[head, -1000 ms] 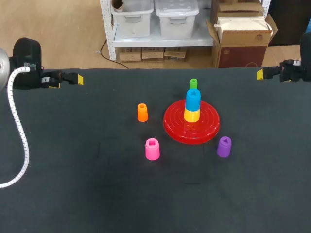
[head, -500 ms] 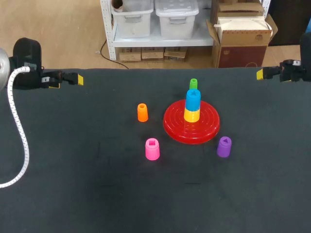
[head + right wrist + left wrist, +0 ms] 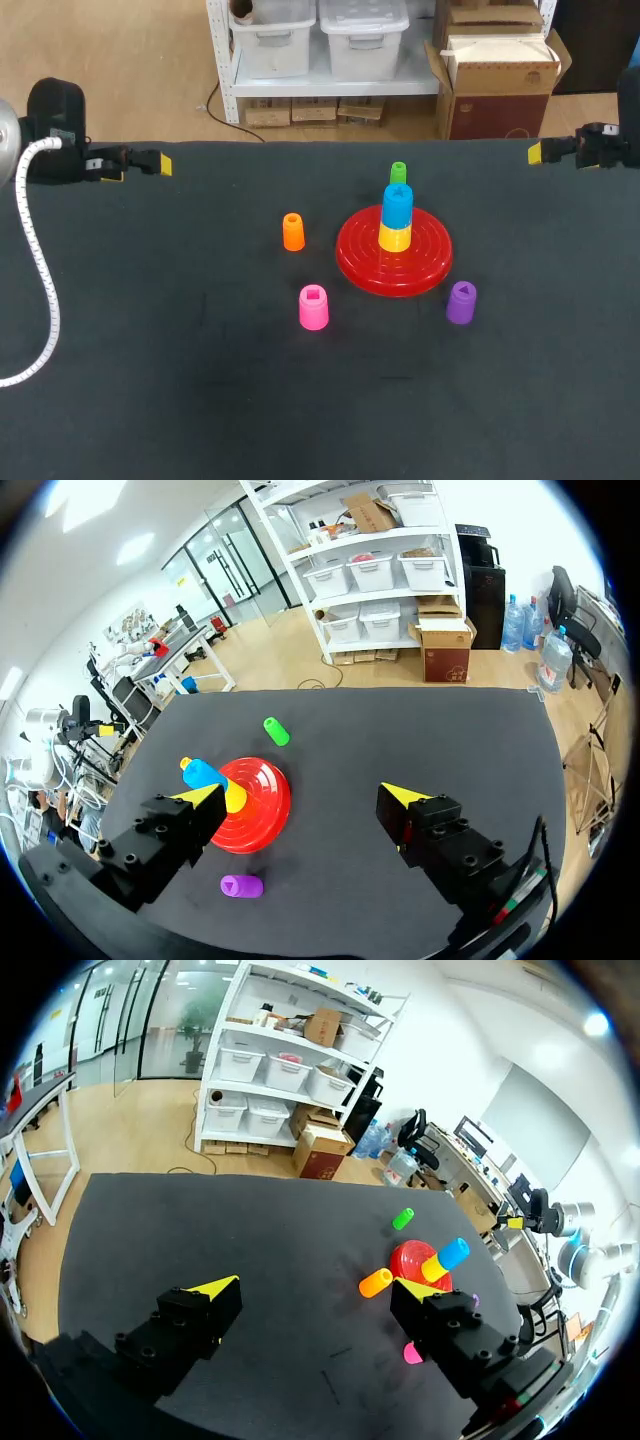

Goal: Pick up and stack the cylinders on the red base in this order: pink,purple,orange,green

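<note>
Dark bench (image 3: 150, 380), arms at far corners. Left fingers (image 3: 215, 1283) wide, empty; right fingers (image 3: 400, 793) likewise. Pink cylinder (image 3: 313, 307) stands apart, front-left of red base (image 3: 425, 270). Base already carries blue cylinder (image 3: 397, 205) on yellow cylinder (image 3: 395, 238). Risk: pink seated off-centre topples tower.

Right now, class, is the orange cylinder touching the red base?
Apart. The head view shows bare black table between the orange cylinder and the red base's rim.

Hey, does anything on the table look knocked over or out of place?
Nothing is tipped or spilled. The pink cylinder, purple cylinder, orange cylinder and green cylinder stand upright. Oddly, the red base already holds a yellow cylinder with a blue cylinder on top.
</note>
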`<state>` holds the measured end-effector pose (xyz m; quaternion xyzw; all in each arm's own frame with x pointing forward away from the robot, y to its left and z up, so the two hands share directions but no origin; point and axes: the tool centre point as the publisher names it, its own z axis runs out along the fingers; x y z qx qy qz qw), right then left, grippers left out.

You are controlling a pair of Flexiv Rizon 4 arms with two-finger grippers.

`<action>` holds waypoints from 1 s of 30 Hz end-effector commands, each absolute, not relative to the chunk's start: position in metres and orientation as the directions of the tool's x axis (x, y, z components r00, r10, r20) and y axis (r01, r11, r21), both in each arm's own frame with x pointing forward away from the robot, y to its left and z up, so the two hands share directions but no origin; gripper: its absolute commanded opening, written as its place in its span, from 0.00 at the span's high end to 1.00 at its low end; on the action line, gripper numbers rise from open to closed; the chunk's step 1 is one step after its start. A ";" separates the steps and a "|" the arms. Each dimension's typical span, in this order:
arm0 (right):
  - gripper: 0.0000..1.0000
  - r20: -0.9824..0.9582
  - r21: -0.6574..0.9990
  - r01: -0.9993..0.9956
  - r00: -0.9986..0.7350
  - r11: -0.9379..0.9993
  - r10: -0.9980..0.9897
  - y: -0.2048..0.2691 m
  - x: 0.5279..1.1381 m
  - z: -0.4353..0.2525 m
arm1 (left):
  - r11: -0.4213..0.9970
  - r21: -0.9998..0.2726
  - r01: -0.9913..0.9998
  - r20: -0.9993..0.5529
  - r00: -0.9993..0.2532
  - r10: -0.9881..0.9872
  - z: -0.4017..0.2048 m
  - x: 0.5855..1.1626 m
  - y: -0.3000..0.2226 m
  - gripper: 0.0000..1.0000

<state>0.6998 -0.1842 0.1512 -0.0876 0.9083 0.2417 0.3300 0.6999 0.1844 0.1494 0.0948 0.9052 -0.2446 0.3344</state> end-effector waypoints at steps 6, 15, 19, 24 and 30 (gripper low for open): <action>0.00 -0.642 0.382 -0.320 -0.767 0.867 0.000 -0.185 0.700 0.151 | 0.294 0.120 0.948 -0.887 -0.031 0.462 0.160 0.651 0.148 0.00; 0.00 -0.642 0.382 -0.320 -0.767 0.867 0.000 -0.185 0.700 0.151 | -0.092 0.286 0.954 -0.825 0.294 0.482 0.143 0.629 0.143 0.00; 0.00 -0.642 0.382 -0.320 -0.767 0.867 0.000 -0.185 0.700 0.151 | -0.165 0.342 0.925 -0.788 0.378 0.486 0.136 0.630 0.143 0.00; 0.00 -0.642 0.382 -0.320 -0.767 0.867 0.000 -0.185 0.700 0.151 | -0.194 0.359 0.913 -0.749 0.406 0.524 0.117 0.645 0.146 0.00; 0.00 -0.642 0.382 -0.320 -0.767 0.867 0.000 -0.185 0.700 0.151 | -0.156 0.318 0.935 -0.742 0.348 0.574 0.103 0.660 0.153 0.00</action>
